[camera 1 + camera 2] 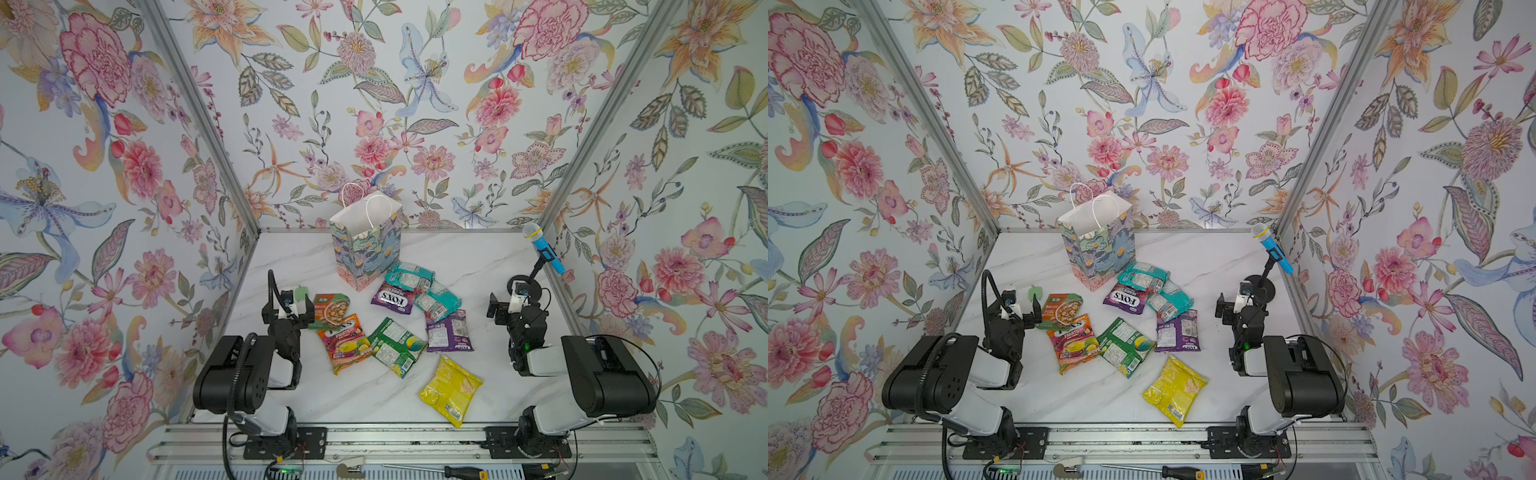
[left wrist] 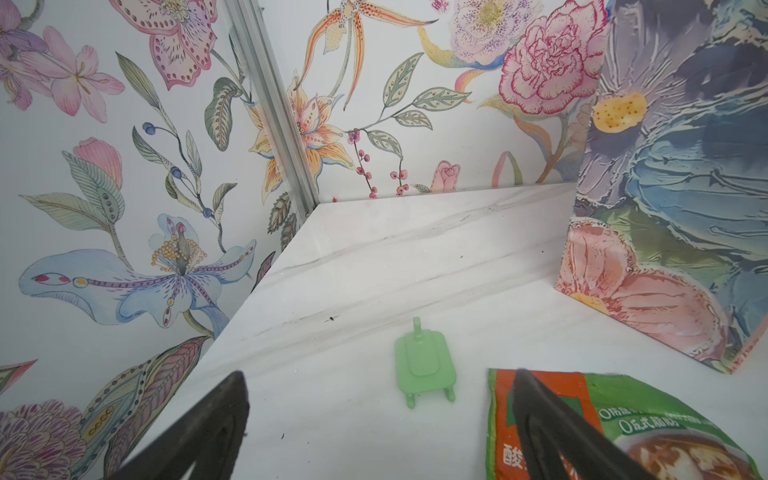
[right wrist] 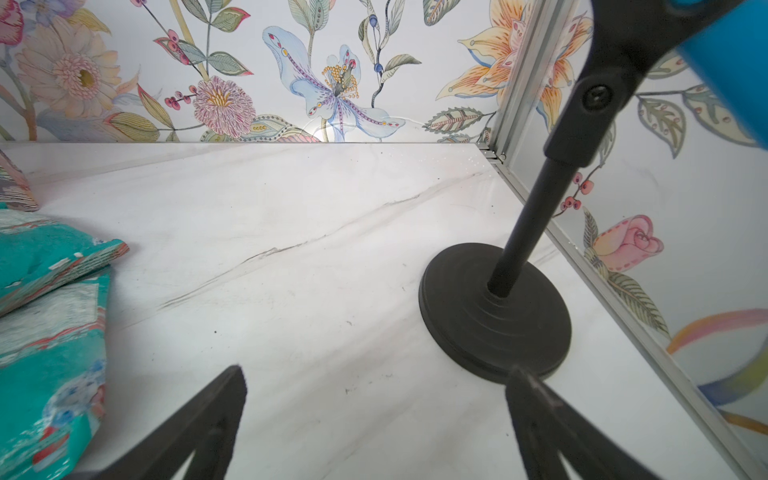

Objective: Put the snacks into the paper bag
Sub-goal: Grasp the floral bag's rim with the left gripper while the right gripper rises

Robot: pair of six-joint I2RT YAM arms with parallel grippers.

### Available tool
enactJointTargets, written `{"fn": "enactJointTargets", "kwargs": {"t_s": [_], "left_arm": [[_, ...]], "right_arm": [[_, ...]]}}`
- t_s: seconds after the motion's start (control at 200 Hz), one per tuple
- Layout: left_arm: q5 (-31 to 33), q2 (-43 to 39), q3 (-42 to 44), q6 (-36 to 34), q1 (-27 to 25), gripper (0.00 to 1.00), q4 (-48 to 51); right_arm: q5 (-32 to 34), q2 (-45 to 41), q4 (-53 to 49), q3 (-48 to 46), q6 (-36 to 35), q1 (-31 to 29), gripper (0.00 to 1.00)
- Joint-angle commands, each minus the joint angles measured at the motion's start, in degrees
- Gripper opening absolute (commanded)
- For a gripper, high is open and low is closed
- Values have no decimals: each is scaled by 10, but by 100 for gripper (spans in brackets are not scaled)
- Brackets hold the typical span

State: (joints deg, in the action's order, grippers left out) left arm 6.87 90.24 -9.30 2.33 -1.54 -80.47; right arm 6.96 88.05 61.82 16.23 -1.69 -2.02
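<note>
One orange-green packet (image 2: 665, 424) lies partly under gaping left tool (image 2: 378, 374).

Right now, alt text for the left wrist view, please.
The left gripper, open and empty, hovers over the marble table, one finger crossing the corner of a green-and-orange snack packet. A small green plastic piece lies just ahead, the flowered paper bag standing upright beyond the packet.

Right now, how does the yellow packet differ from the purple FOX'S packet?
The yellow packet lies alone near the front; the purple FOX'S packet touches teal packets beside the bag. The purple one shows bold white lettering; the yellow one none. Both lie flat on the table.
</note>
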Motion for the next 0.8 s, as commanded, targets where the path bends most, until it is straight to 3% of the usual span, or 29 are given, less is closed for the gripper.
{"fn": "enactJointTargets", "kwargs": {"t_s": [0.0, 0.065, 0.155, 0.22, 0.27, 0.33, 0.375, 0.51, 0.611, 0.731, 0.796], "left_arm": [[38, -76, -2, -5, -14, 99, 23], [91, -158, -42, 2, -30, 99, 149], [123, -248, -125, 128, -30, 99, 357], [82, -290, -163, 203, -29, 99, 412], [38, -324, -172, 252, -25, 99, 427], [-45, -350, -183, 240, -15, 99, 431], [-65, -358, -216, 237, -11, 99, 486], [-99, -317, -379, 175, -11, 99, 668], [-129, -241, -515, 125, -11, 99, 779], [-128, -152, -646, 84, -11, 99, 874], [-159, -105, -703, 76, -11, 99, 908]], "right_arm": [[57, -66, -160, 57, 10, -16, 99], [82, -112, -343, 142, 58, -14, 99], [68, -138, -478, 245, 162, -11, 99], [31, -149, -574, 304, 272, 1, 99], [-41, -155, -574, 312, 271, 17, 99], [-85, -165, -538, 286, 280, 22, 99], [-111, -173, -518, 269, 287, 22, 99], [-159, -166, -585, 286, 270, 11, 99], [-175, -153, -643, 308, 244, -7, 99], [-197, -140, -682, 321, 223, -20, 99], [-210, -136, -693, 323, 217, -25, 99]]}}
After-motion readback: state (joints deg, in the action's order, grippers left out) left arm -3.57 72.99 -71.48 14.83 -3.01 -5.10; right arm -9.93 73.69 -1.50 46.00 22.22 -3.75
